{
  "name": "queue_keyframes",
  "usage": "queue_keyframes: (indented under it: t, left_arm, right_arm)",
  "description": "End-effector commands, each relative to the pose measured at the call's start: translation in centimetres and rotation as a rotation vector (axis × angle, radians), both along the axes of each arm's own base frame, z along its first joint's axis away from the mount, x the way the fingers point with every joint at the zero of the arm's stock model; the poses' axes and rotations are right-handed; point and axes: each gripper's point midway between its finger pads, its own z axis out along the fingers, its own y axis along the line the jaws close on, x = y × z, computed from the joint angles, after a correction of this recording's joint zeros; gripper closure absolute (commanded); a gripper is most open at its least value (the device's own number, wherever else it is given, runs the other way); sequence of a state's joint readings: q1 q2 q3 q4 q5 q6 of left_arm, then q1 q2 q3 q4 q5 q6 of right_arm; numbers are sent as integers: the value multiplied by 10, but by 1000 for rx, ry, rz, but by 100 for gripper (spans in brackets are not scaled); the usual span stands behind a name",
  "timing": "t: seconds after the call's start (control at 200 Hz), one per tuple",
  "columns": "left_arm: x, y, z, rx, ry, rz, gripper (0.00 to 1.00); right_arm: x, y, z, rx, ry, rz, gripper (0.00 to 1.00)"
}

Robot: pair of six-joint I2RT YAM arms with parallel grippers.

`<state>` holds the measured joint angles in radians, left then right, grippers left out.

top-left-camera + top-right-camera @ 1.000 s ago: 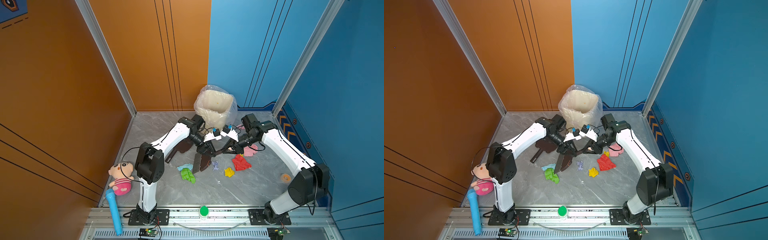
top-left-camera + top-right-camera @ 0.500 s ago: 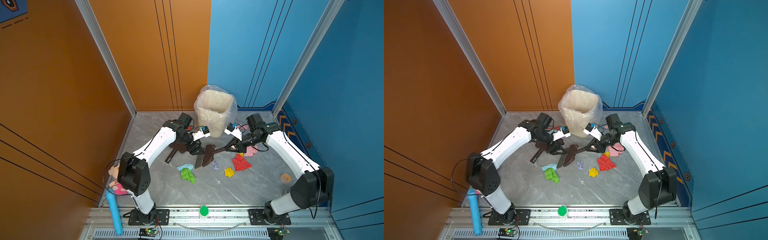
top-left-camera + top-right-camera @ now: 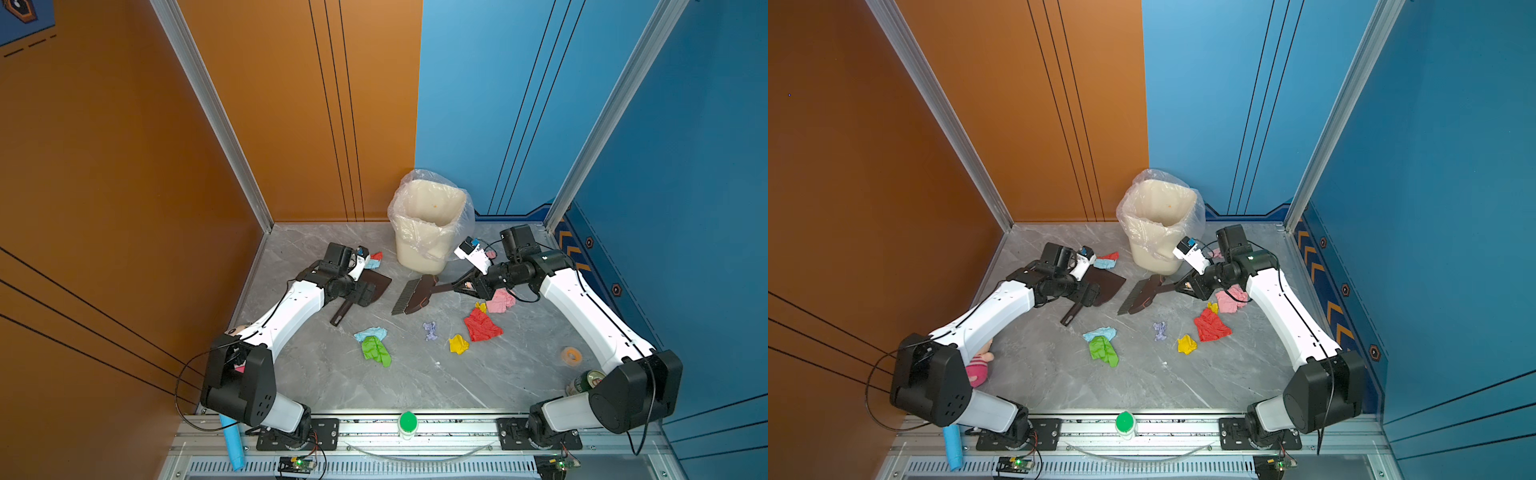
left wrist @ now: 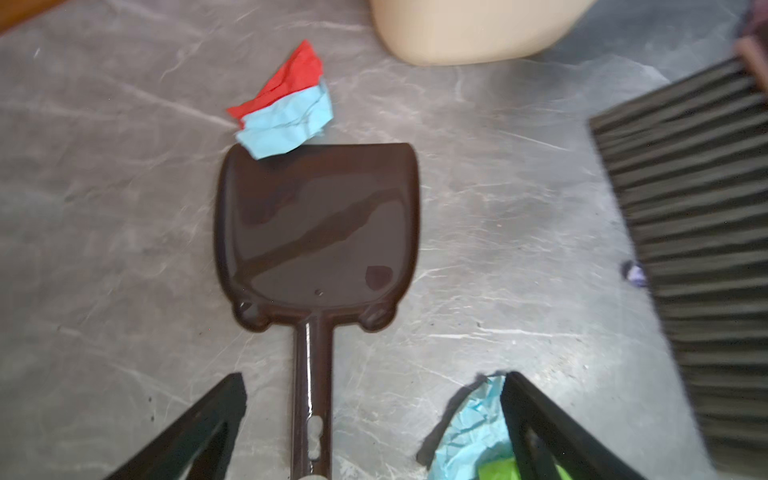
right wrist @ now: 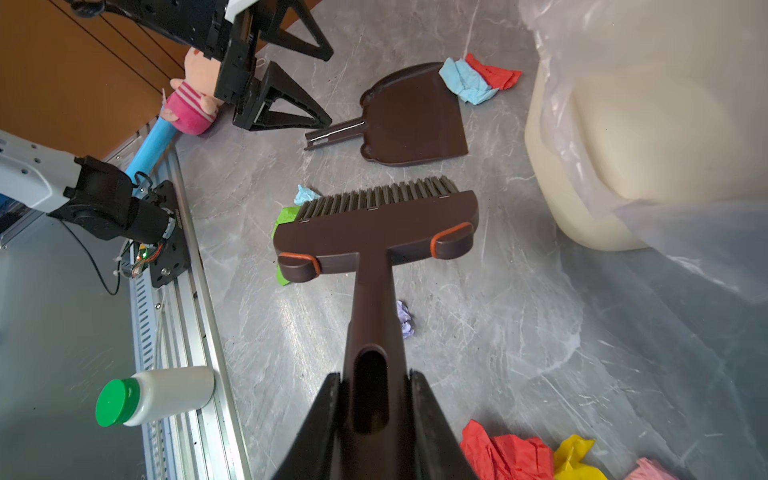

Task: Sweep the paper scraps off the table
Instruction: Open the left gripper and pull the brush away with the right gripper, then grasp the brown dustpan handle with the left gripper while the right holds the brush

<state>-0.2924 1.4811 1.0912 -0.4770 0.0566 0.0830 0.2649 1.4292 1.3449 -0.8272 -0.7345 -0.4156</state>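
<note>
Two end effectors: left end effector (image 4: 374, 415) spread above dustpan (image 4: 318, 224) handle, not touching; right end effector (image 5: 374, 415) pinching brush (image 5: 374, 232) handle. Paper scraps (image 3: 482, 326) scattered mid-tabletop (image 3: 478, 382), two at dustpan's far lip.

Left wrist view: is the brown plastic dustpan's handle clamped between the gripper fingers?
No: the brown plastic dustpan lies on the table, its handle untouched between the open left gripper fingers.

A lined cream bin (image 3: 428, 226) stands behind the brown dustpan (image 3: 374, 286) and brush (image 3: 413, 296).

Left gripper (image 4: 374, 415) spread wide — right gripper (image 5: 374, 415) clamped tight, both arms reaching inward.
</note>
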Motion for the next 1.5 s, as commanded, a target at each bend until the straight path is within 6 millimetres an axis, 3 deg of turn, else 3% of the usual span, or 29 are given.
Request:
queue_keyframes:
  t: [0.0, 0.15, 0.17, 0.245, 0.531, 0.706, 0.951, 0.971, 1.166, 1.447, 1.497]
  left_arm:
    - [1, 24, -9, -5, 11, 192, 2]
    - [0, 41, -24, -4, 54, 319, 2]
    - [-7, 45, -37, 2, 89, 332, 2]
    - [-9, 53, -49, -6, 121, 392, 2]
    - [-5, 53, -87, 6, 204, 421, 2]
    - [-4, 49, -100, 12, 230, 407, 2]
    - [-7, 41, -113, 29, 283, 364, 2]
    - [1, 38, -105, 20, 261, 357, 2]
    - [-3, 27, -116, 25, 336, 299, 0]
    - [-10, 20, -123, 24, 374, 274, 13]
    - [-12, 19, -123, 17, 379, 270, 20]
  right_arm:
    - [5, 2, 11, 15, -24, -65, 100]
    - [6, 2, 7, -15, -21, -112, 100]
    - [6, 2, 6, -20, -21, -114, 100]
    - [6, 3, 4, -33, -22, -129, 100]
    - [5, 12, -2, -41, -33, -186, 100]
    - [3, 11, -5, -42, -38, -213, 100]
    - [0, 10, 7, -11, -81, -220, 100]
    - [-1, 11, 8, -8, -82, -220, 100]
    - [-2, 10, 9, -4, -87, -219, 100]
    - [-2, 8, 8, -4, -87, -220, 100]
    - [-2, 8, 8, -3, -87, -220, 100]
